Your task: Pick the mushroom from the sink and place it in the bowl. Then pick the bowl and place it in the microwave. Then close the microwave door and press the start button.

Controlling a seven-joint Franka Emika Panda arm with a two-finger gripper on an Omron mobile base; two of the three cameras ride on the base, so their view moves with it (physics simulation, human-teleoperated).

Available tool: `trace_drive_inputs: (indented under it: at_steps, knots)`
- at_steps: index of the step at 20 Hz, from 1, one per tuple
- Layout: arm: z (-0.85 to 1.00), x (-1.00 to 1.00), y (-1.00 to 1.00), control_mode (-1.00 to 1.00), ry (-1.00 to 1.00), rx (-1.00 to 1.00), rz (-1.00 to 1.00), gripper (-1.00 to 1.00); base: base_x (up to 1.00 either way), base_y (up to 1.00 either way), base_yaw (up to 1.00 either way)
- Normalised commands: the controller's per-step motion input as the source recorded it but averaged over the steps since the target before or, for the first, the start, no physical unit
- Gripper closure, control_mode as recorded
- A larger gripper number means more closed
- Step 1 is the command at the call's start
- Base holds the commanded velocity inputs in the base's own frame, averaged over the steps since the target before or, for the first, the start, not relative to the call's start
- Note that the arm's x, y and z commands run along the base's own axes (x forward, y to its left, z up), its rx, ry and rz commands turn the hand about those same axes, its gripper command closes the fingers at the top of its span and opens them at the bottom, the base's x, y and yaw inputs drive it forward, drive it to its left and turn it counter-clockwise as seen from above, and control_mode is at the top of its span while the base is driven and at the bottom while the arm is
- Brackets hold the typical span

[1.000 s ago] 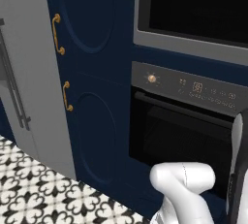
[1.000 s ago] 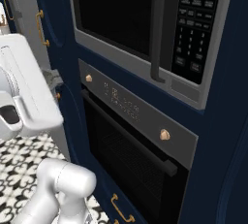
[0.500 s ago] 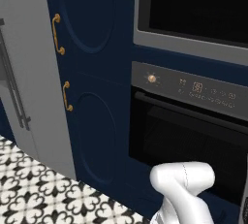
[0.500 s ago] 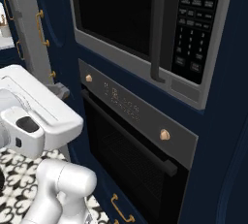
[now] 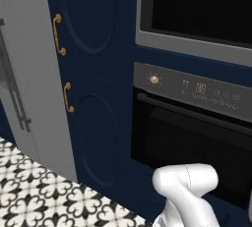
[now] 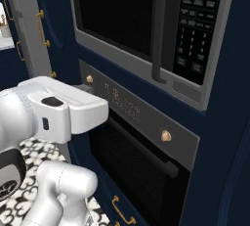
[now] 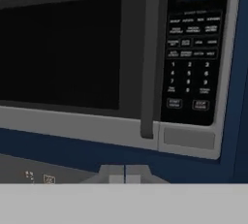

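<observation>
so the microwave door [image 7: 63,53] sits shut in the wall above the oven [image 6: 146,156], and since a second ago we've swung our arm across toward the keypad [image 7: 191,58] for the start button, can't tell whether the fingers are parted or holding anything

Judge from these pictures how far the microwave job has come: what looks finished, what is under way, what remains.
Looks done: the microwave door is shut, flush in its grey frame, with its handle upright beside the keypad. Whether the bowl is inside cannot be told through the dark glass. Under way: the hand view faces the keypad, above the oven; the claw is closed, fingertips touching. Left: press the start button.
</observation>
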Motion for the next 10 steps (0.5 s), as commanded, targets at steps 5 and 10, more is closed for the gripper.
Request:
trace_drive_inputs:
  at_steps: [5,10]
  knots:
    - [0.0,0.01,-0.66,-1.0,0.01,-0.12,0.0,1.0,0.0,0.0,0.0]
    - [-0.03,0.02,-0.32,-1.0,-0.01,-0.12,-0.11,1.0,0.0,0.0,0.0]
